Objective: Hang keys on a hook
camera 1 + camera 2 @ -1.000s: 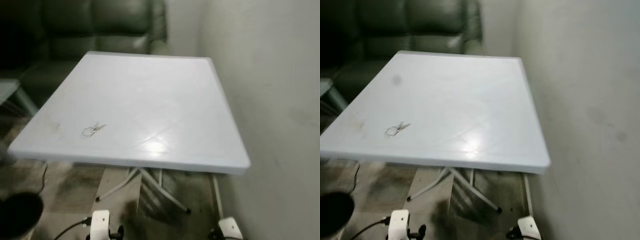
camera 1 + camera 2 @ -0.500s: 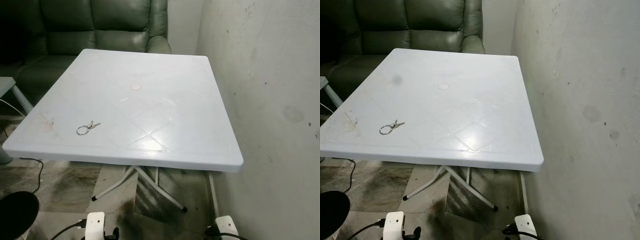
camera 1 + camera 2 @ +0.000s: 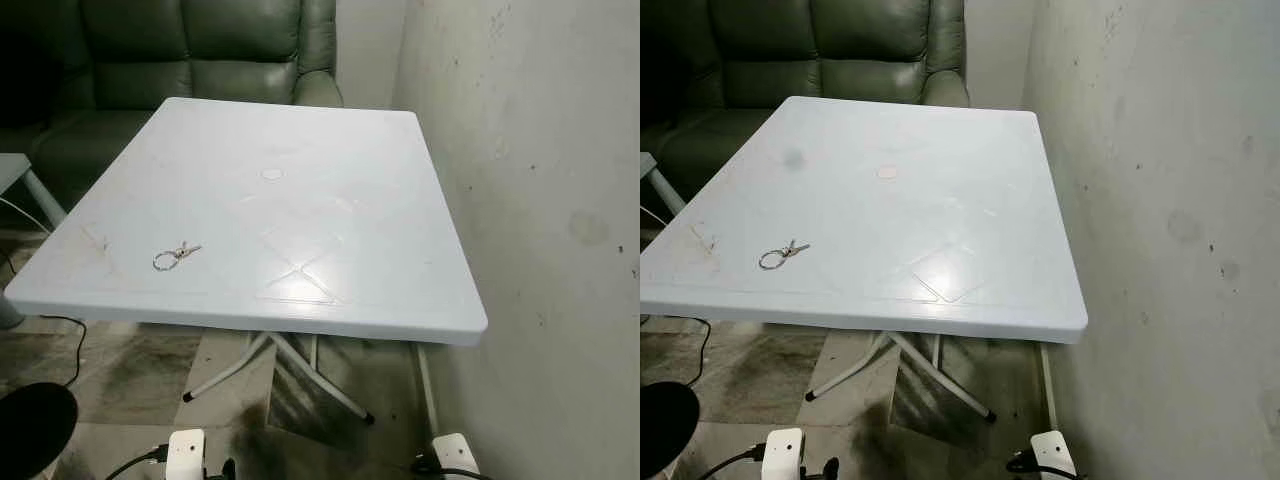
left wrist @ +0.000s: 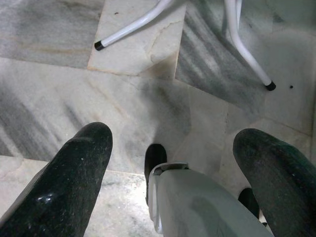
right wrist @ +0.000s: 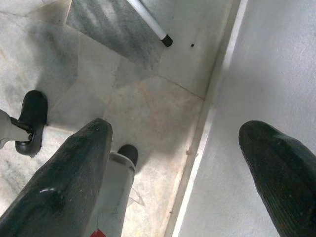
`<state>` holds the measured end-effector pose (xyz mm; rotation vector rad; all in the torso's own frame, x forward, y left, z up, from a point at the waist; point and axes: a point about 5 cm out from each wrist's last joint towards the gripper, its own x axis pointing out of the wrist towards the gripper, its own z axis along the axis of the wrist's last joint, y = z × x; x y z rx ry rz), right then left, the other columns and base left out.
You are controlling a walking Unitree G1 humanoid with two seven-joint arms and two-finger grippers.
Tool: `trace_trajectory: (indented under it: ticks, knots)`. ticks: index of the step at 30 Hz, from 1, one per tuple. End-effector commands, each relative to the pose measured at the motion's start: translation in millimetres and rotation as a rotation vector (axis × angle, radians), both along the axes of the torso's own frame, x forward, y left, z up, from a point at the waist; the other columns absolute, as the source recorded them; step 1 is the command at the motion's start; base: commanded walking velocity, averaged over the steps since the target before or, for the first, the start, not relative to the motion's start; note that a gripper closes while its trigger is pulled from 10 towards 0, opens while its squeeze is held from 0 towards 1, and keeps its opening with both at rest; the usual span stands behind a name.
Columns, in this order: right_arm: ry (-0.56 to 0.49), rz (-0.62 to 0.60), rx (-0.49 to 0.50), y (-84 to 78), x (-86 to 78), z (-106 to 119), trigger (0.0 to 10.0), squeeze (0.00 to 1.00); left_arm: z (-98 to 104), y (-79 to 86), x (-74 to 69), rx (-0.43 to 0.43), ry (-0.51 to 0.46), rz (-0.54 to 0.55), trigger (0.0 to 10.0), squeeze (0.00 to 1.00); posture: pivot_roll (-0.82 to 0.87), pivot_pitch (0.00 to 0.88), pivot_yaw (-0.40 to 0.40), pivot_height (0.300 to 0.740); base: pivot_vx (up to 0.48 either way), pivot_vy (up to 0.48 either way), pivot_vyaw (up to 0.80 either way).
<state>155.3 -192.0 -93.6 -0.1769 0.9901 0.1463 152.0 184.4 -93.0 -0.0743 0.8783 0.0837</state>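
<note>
Left gripper (image 4: 170, 143) is hanging low beside the robot's leg, jaws spread wide and holding nothing, looking down at marble floor (image 4: 59, 98) and the white tube legs of the table (image 4: 247, 54). Right gripper (image 5: 173, 143) is hanging the same way on the other side, jaws wide and empty, pointing at the floor where it meets the wall (image 5: 276, 74).

Both arms are idling below the worktop (image 3: 330, 150); neither is anywhere near the task's thing.

The keys (image 3: 176, 255) are lying flat on the white plastic worktop, close to its near edge and toward its left corner, well apart from the wall (image 3: 540, 180) that runs along the worktop's right side. A ring sits at the left end, with the keys trailing off to the right and slightly away from the robot, so the long axis is running roughly along the near edge, a little skewed.

Judgement: the keys are lying up and forward of both grippers, on the left half of the worktop, so the left arm is the nearer one for the reach.

Beyond the worktop's far edge a dark green leather sofa (image 3: 200, 50) is standing. No hook can be made out here.
</note>
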Motion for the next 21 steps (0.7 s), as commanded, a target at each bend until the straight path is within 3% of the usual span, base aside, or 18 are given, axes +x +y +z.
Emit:
trace_trajectory:
  ticks: [1, 6, 21]
  knots:
    - [-0.006, -0.002, -0.004, -1.0, 2.0, 0.9, 10.0, 0.00, -1.2, 1.4, -2.9, -0.004, 0.012, 0.005, 10.0, 0.00, -0.07, 0.000, -0.024, 0.740, 0.000, 0.000, 0.00]
    - [-0.011, -0.002, -0.003, -0.3, 2.9, 1.3, 10.0, 0.00, -0.8, 0.3, -0.9, -0.012, 0.013, 0.011, 10.0, 0.00, -0.07, 0.000, -0.023, 0.740, 0.000, 0.151, 0.00]
    - [-0.004, -0.003, 0.005, 1.3, -0.2, -0.1, 10.0, 0.00, -1.8, 1.5, -3.0, -0.011, 0.027, 0.011, 10.0, 0.00, -0.06, 0.000, -0.021, 0.740, 0.000, 0.357, 0.00]
